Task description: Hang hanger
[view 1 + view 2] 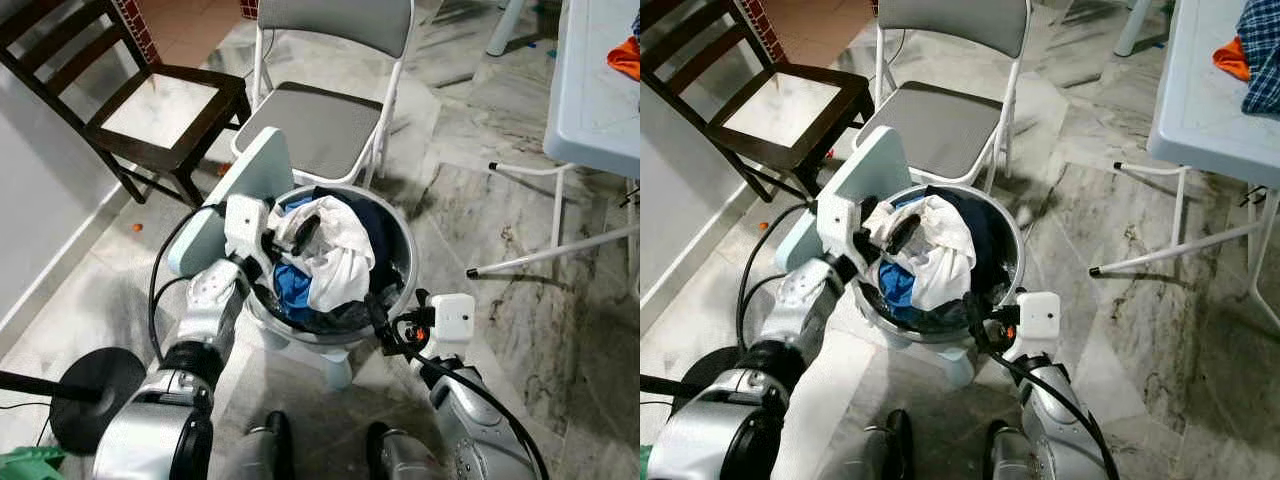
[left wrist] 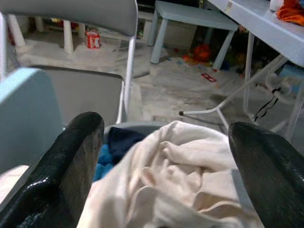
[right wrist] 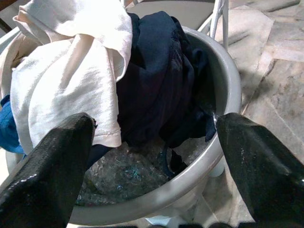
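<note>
- Grey metal is what I read first in the left eye view: a round basin (image 1: 395,262) sits on a low pale stool (image 1: 335,365) right in front of me, heaped with laundry so I can reach in from above. A white cloth (image 1: 335,250) lies on top, over a blue garment (image 1: 293,283) and a dark navy one (image 1: 365,222). My left tool (image 1: 290,235) is over the near-left rim, its fingers against the white cloth; my right tool (image 1: 385,325) hangs at the near-right rim.
- In the right eye view the same layout holds, with a grey folding chair (image 1: 940,125) just behind the basin and a pale tabletop (image 1: 1210,90) off to my right carrying an orange cloth (image 1: 1232,57). I can make out no hanger here, so I judge it is buried in the pile or elsewhere.
- In the left wrist view the left tool's fingers (image 2: 71,161) stand wide apart, straddling the white cloth and gripping nothing.
- In the right wrist view the right tool's fingers (image 3: 52,171) are also spread wide, empty, framing the navy garment and the basin's rim.
</note>
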### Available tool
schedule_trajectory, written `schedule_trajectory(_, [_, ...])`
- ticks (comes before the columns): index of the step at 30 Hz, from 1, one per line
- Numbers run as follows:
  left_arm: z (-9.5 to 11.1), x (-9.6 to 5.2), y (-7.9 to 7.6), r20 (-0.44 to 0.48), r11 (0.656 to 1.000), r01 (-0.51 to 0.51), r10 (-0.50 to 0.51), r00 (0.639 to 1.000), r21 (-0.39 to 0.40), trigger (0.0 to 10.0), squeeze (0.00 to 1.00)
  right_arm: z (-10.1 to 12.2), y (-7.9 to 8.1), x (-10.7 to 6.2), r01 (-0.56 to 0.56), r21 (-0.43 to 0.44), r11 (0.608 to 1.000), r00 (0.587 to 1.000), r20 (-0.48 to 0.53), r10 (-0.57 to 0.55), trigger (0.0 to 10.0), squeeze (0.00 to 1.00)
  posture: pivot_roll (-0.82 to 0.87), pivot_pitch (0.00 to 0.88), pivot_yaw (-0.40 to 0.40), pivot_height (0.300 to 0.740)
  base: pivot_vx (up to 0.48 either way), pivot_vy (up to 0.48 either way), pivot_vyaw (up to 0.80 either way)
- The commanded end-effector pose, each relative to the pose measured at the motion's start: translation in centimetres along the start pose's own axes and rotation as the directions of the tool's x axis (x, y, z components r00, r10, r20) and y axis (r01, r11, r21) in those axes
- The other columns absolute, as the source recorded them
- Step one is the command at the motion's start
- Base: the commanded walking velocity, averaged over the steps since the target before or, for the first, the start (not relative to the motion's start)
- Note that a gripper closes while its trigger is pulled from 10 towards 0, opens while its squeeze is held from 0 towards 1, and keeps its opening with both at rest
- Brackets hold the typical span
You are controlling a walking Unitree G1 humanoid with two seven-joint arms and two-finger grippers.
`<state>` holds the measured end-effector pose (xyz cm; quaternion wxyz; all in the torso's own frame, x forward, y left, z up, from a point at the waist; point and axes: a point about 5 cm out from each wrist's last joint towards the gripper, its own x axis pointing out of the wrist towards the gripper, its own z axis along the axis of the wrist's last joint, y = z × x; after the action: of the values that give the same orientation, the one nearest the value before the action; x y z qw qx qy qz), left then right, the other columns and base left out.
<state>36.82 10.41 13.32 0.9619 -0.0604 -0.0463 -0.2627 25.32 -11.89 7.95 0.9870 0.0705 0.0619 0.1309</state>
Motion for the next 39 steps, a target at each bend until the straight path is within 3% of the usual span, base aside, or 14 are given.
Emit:
schedule_trajectory(1, [-1.1,-0.4,0.1,-0.046,0.999,-0.010,0.008,0.999,-0.043,6.8,0.00,-0.2,0.3,-0.2,-0.002,0.000,1.000,1.000,-0.009,0.002,10.0,0.00,-0.14,0.279,0.074,0.740,0.000,0.000,0.00])
schedule_trajectory(2, [-1.1,-0.3,-0.1,-0.047,0.999,-0.004,0.001,0.999,-0.054,6.8,0.00,-0.2,0.3,-0.2,-0.001,0.000,1.000,1.000,-0.009,0.001,10.0,0.00,-0.14,0.279,0.074,0.740,0.000,0.000,0.00])
schedule_trajectory(3, [-1.4,-0.3,-0.4,-0.056,0.997,0.008,-0.012,0.998,-0.073,0.0,0.00,-0.2,0.3,-0.3,0.001,-0.001,1.000,1.000,-0.008,-0.001,10.0,0.00,-0.14,0.279,0.077,0.740,0.000,0.000,0.00])
schedule_trajectory(13, [-3.4,-0.5,-1.7,-0.130,0.980,-0.003,-0.023,0.991,-0.201,0.0,0.00,-0.2,0.3,-0.3,0.006,-0.004,1.000,1.000,-0.006,-0.007,10.0,0.00,-0.14,0.277,0.079,0.740,0.000,0.000,0.00])
schedule_trajectory(24, [-3.3,-0.7,-0.9,-0.140,0.969,-0.077,0.045,0.989,-0.233,0.0,0.00,-0.3,0.3,-0.2,-0.008,-0.011,1.000,1.000,-0.011,0.008,10.0,0.00,-0.13,0.277,0.075,0.740,0.000,0.000,0.00])
schedule_trajectory(29, [-3.2,-0.6,-0.8,-0.129,0.972,-0.081,0.054,0.990,-0.221,0.0,0.00,-0.3,0.3,-0.1,-0.010,-0.010,1.000,1.000,-0.012,0.010,10.0,0.00,-0.13,0.273,0.074,0.740,0.000,0.000,0.00])
schedule_trajectory(39, [-1.4,0.1,-0.9,-0.043,0.991,-0.059,0.054,0.998,-0.124,0.0,0.00,1.1,-0.1,0.2,-0.006,0.001,1.000,0.999,0.047,0.006,10.0,0.00,-0.13,0.265,0.076,0.740,0.000,0.000,0.00])
